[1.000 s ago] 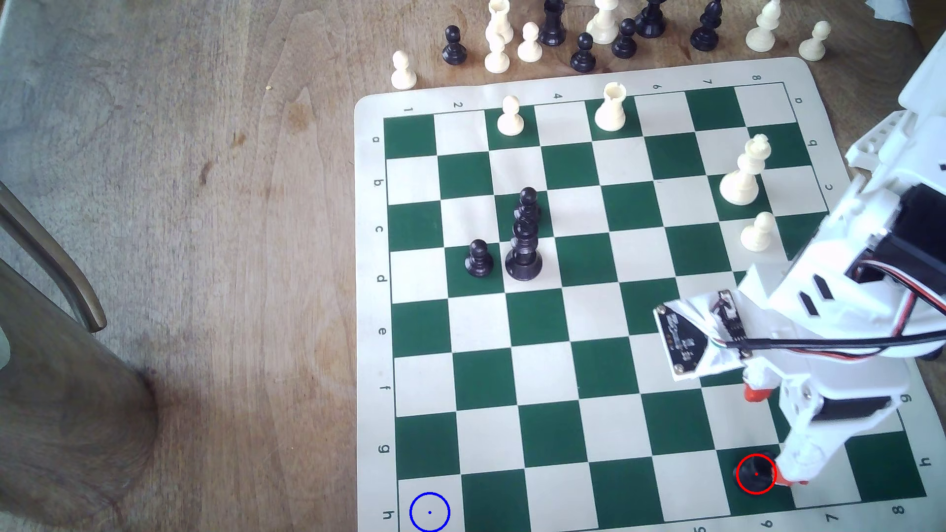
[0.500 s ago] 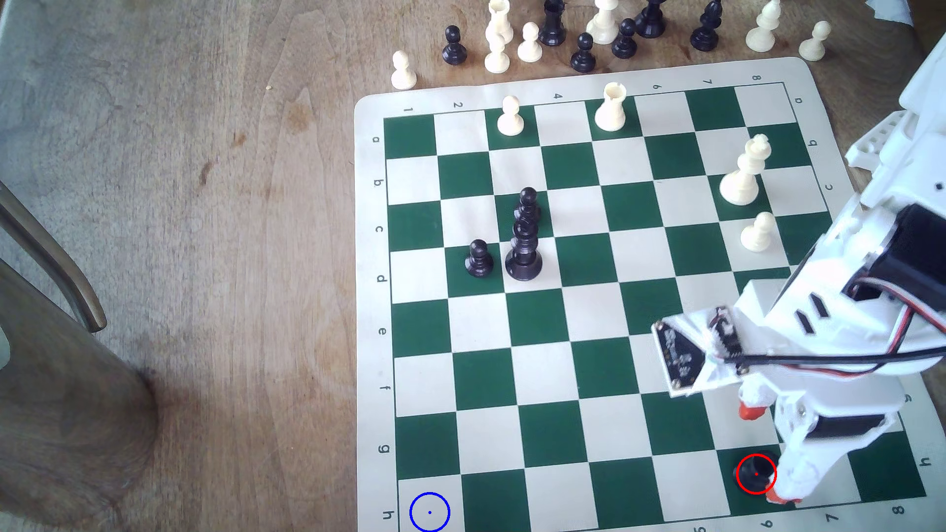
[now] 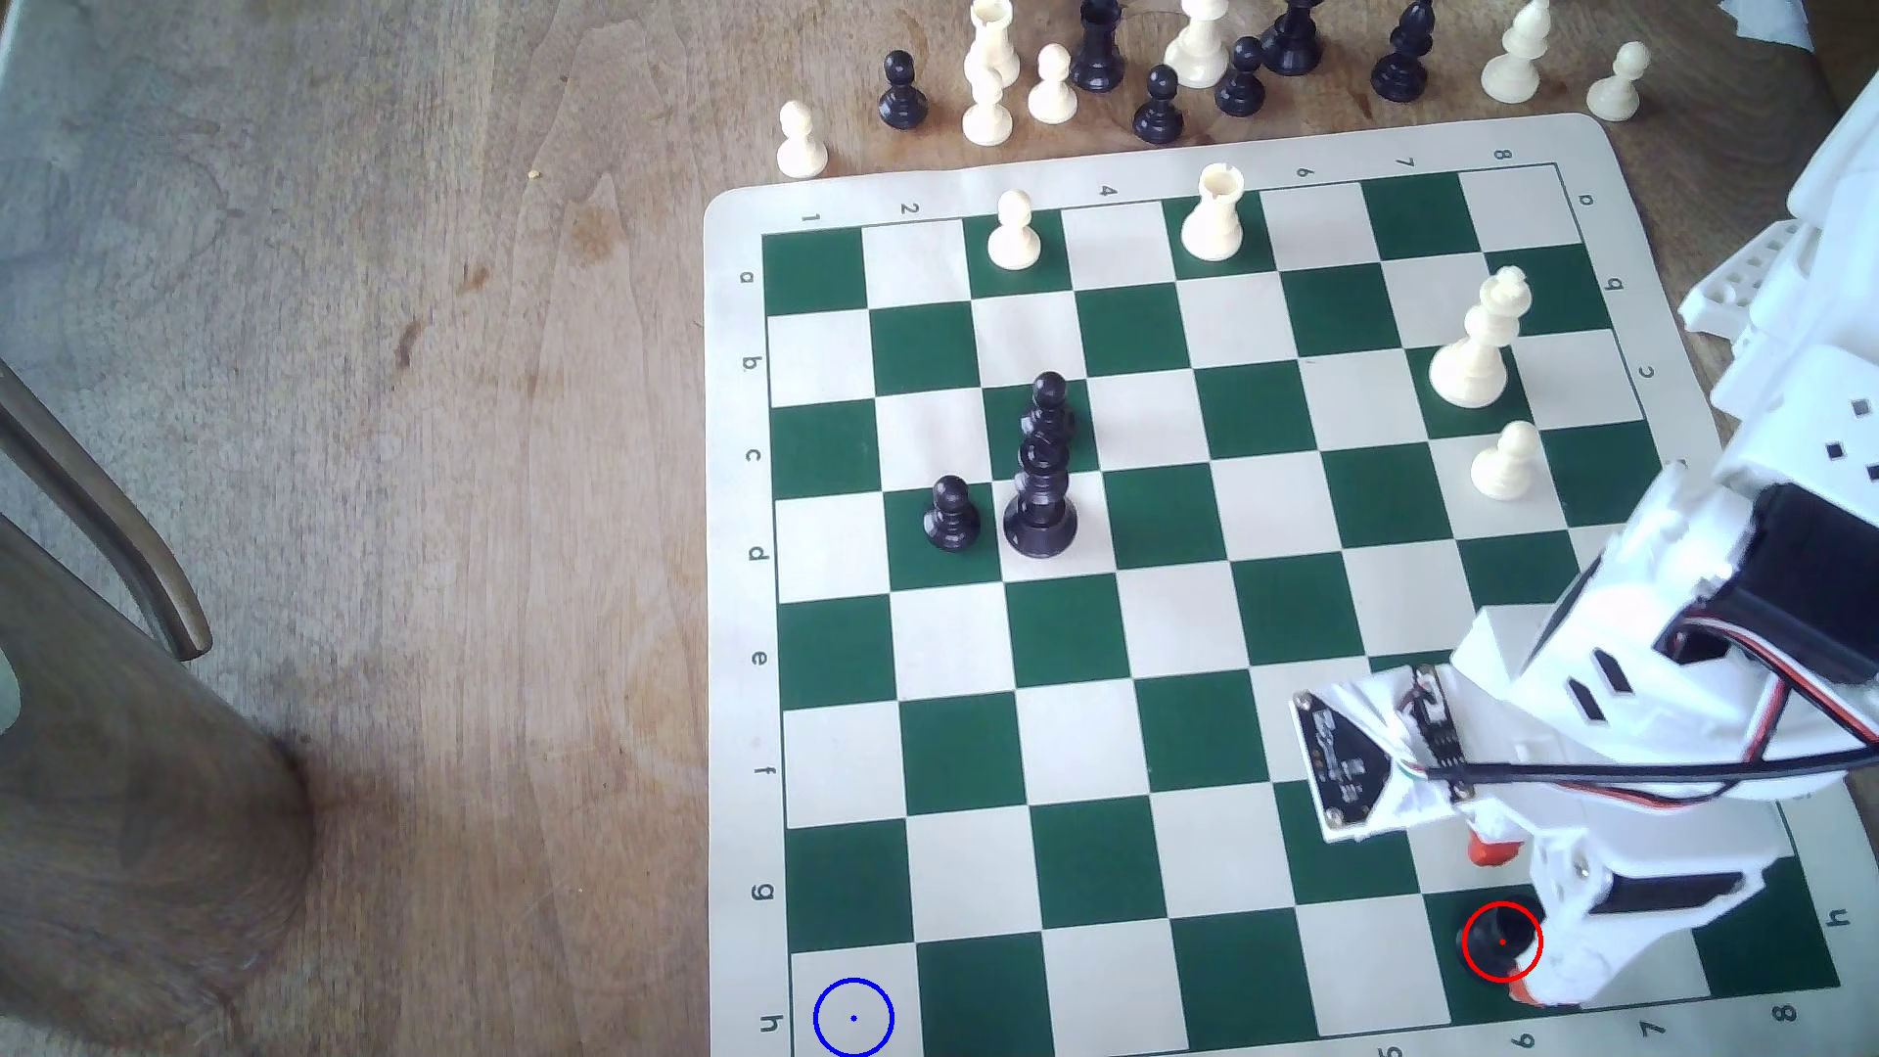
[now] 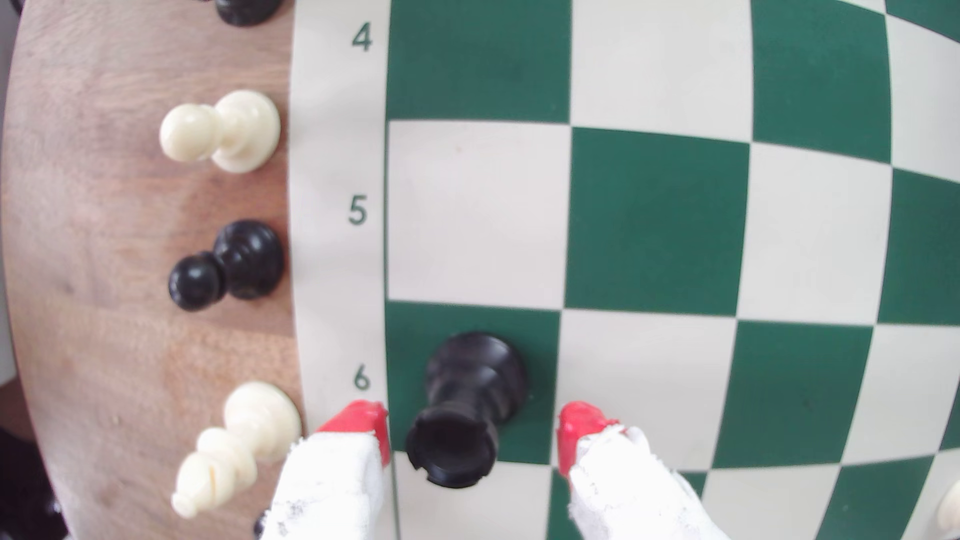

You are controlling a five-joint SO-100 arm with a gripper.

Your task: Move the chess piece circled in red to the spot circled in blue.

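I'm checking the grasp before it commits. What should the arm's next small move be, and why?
Probably close the gripper on the chess piece. In the wrist view its red fingertips stand open on either side of the piece's crenellated top, with gaps on both sides, so nothing is gripped yet. The piece is still on its red-ringed green square; the blue-ringed spot lies far along the same row.

A brown wooden table (image 3: pixel 407 427) carries everything. A green-and-cream chess mat (image 3: pixel 734 610) lies flat on it, taking up the centre and right of the exterior view and running off the lower edge. On the bare wood along the upper edge of the frame, just beyond the mat's far border, stand loose cream and black chess pieces (image 3: pixel 1159 102), all upright.
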